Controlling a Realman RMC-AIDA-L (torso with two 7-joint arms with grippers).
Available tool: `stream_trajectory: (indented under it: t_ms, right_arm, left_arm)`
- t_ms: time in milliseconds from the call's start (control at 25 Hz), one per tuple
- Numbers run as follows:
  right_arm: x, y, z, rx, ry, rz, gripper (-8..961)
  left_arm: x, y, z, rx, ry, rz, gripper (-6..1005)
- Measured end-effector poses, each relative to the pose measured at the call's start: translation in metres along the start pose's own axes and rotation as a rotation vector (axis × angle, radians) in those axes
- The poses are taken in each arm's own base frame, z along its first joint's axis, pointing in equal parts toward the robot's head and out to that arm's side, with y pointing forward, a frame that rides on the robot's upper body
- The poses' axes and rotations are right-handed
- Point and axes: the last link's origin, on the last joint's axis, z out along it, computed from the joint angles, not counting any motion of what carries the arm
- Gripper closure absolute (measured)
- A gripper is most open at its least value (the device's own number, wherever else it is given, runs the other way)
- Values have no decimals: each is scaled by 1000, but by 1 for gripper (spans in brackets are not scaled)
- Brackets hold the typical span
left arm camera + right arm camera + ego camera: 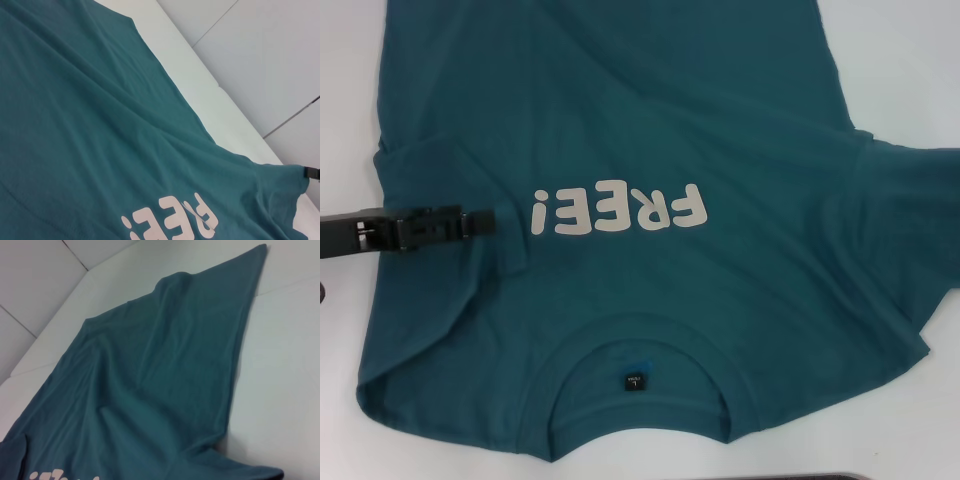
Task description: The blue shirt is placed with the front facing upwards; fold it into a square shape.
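at nine o'clock the left gripper [485, 221] is reaching over the folded-in sleeve [445, 200], though whether it is pinching it i cannot tell, while the blue shirt [720, 120] is lying print-up across the table [930, 60], collar [642, 385] at six o'clock.

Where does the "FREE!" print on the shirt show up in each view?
Head view: "FREE!" print mid-picture, on the blue shirt, just beyond the left hand.
Left wrist view: print at the bottom edge, partly cut off.
Right wrist view: only letter tops at the bottom edge.
Shared landmark: the print itself.
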Motion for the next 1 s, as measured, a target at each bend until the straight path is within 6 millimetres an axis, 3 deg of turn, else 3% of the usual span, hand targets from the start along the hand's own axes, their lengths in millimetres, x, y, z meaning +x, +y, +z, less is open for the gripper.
stream_trajectory:
  t_ms: [680, 1000]
  right_arm:
    - [-5, -4, -2, 32, -20, -15, 947]
    - [-6, 6, 3, -29, -4, -28, 948]
  left_arm:
    - [1, 1, 2, -6, -2, 0, 109]
    - [1, 0, 2, -5, -2, -2, 108]
